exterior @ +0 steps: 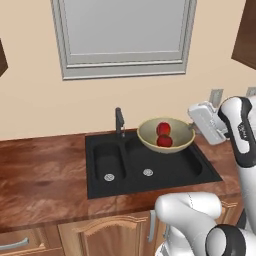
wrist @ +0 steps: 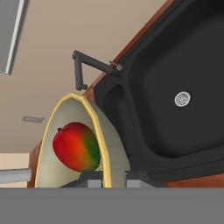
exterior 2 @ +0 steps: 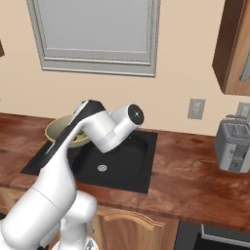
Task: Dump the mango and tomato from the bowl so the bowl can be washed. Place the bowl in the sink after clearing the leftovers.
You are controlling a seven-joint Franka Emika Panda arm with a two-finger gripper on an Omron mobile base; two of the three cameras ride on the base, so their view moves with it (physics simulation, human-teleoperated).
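In the left base view, my hand (exterior: 192, 126) is pinched on the right rim of the bowl (exterior: 150, 138), which hangs over the back of the wider basin of the sink (exterior: 170, 172), just right of the faucet (exterior: 119, 122). Two red fruits (exterior: 163, 135) lie stacked inside the bowl; I cannot tell here which is the mango. The basin beneath the bowl offers open room down to the drain (exterior: 148, 172); the narrow basin (exterior: 107, 162) lies to the left past the divider. The wooden table (exterior: 45, 185) extends well to the left, and the window frame (exterior: 122, 70) sits above on the wall. In the right base view, my arm covers most of the bowl (exterior 2: 57, 128), leaving its left rim visible over the sink (exterior 2: 124, 168); bare table (exterior 2: 190, 166) runs rightward to the toaster (exterior 2: 233, 144), which stands well apart, with a wall outlet (exterior 2: 196, 109) above. In the hand view, my fingertips (wrist: 135, 178) press together on the bowl's rim (wrist: 103, 144), the mango (wrist: 76, 146) rests against the inner wall, and the faucet (wrist: 89, 68) stands near the bowl's far edge beside the black basin (wrist: 175, 78).
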